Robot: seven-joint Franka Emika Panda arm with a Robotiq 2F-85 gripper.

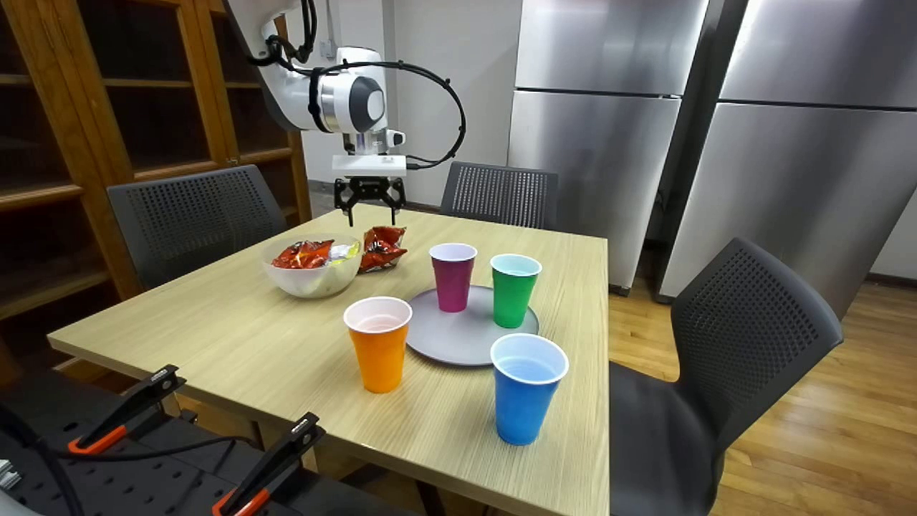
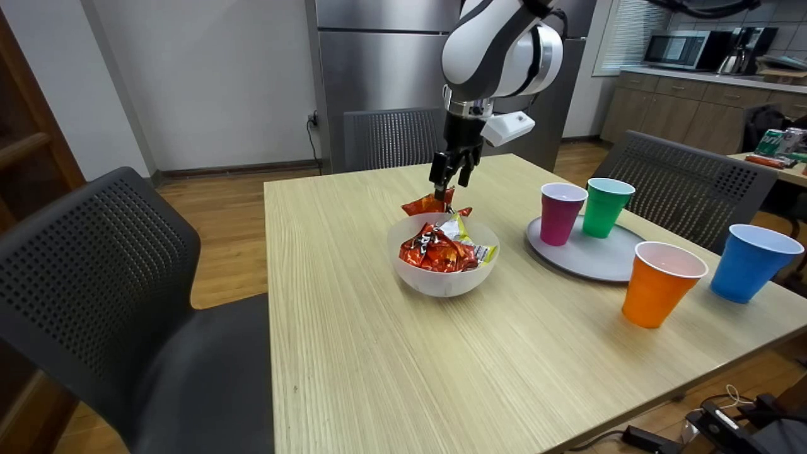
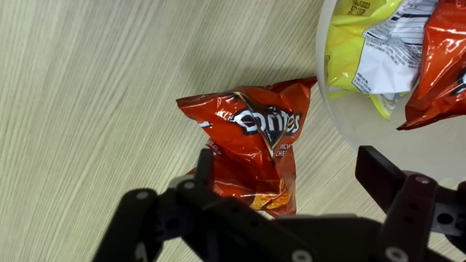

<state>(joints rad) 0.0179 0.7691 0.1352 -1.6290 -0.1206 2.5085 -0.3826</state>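
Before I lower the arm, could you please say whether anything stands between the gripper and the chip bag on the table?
Nothing visible stands between the gripper and the bag; the bowl sits close, partly behind one finger in the wrist view.

You have a glossy, crinkled, foil-like bag (image 3: pixel 251 149), what looks like a smooth, cloudy plastic bowl (image 2: pixel 441 282), and your own gripper (image 1: pixel 372 215) with its dull, matt finish. Your table (image 2: pixel 353 353) shows a fine wood grain (solid or laminate, you cannot tell), your cups (image 1: pixel 380 358) look like smooth plastic, and your plate (image 1: pixel 466 337) is matt. You also see brushed-metal fridges (image 1: pixel 587 172) and a softly shining wood floor (image 1: pixel 824 430).
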